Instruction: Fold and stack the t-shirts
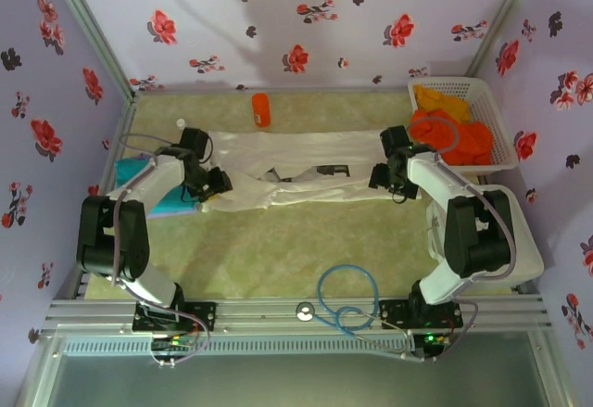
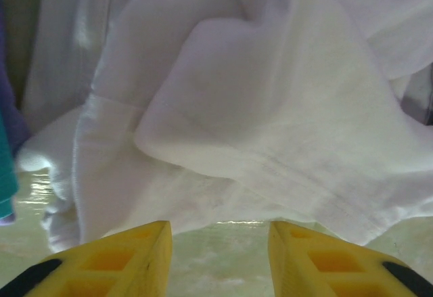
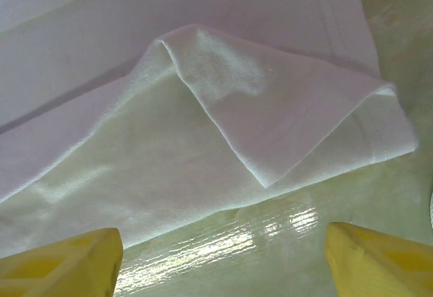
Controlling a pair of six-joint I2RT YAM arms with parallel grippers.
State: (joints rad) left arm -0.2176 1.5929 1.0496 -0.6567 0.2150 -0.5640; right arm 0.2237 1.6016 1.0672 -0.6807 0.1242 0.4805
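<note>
Left gripper (image 2: 218,233) spread, nothing between its jaws, hem of the large white cloth t-shirt (image 2: 257,121) just beyond; right gripper (image 3: 220,243) spread wider, also empty, facing that shirt's turned-over corner; shirt lies as a long half-folded band across the far middle of the pale green table (image 1: 278,249). Risk: a pinch catching one layer only would drag the rumpled left end and skew the fold. Layer count under either flap unreadable; sleeves hidden in the folds

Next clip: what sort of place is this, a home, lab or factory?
Probably a lab test booth, not a home: floral-print panels wall in a table, an aluminium rail fronts it, and a white t-shirt and a basket of orange shirts are laid out.
</note>
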